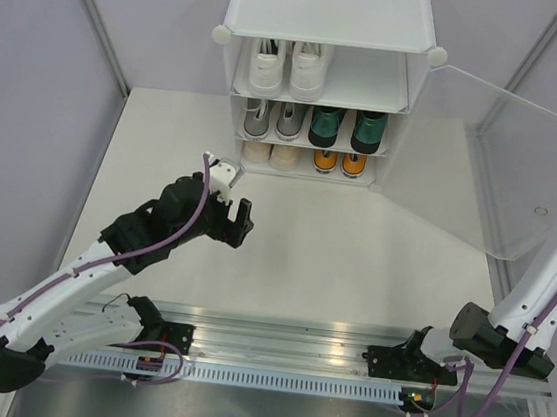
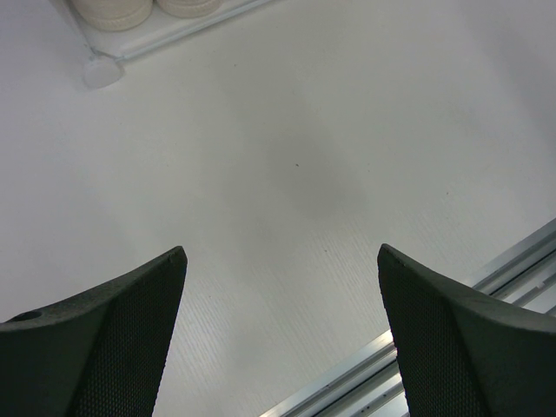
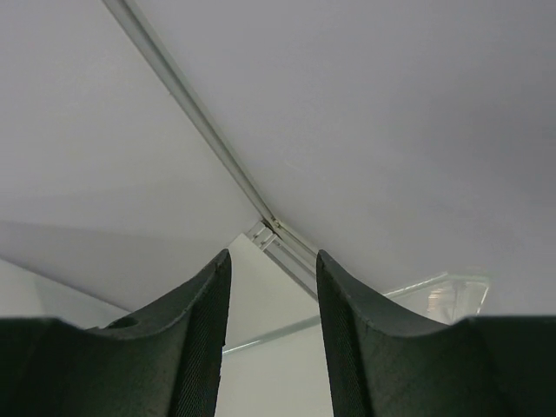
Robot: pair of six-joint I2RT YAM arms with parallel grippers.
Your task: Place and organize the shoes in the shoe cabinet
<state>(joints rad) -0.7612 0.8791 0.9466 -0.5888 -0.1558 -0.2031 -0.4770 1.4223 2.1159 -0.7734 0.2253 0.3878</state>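
L gripper (image 1: 239,226): jaws wide apart, nothing betw. them, over bare table (image 1: 352,267). Shoe cabinet (image 1: 331,8) stands ahead of it, near, not touching. All pairs are inside:
- Top shelf: white sneakers (image 1: 287,69).
- Mid shelf: grey lace-ups (image 1: 273,119) + green round-toed shoes (image 1: 348,129).
- Bottom shelf: cream pair (image 1: 270,154), closest to L jaws, + orange lace-ups (image 1: 339,162).

R gripper (image 3: 274,256): jaws part-way apart, narrow gap, clamped on nothing. It is raised by the outer edge of the open frosted door (image 1: 485,162), well apart from the shelves.

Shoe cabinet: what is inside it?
On top: white sneakers. Middle: grey lace-ups, green shoes. Bottom: cream pair, orange pair, mostly covered by the shelf above.
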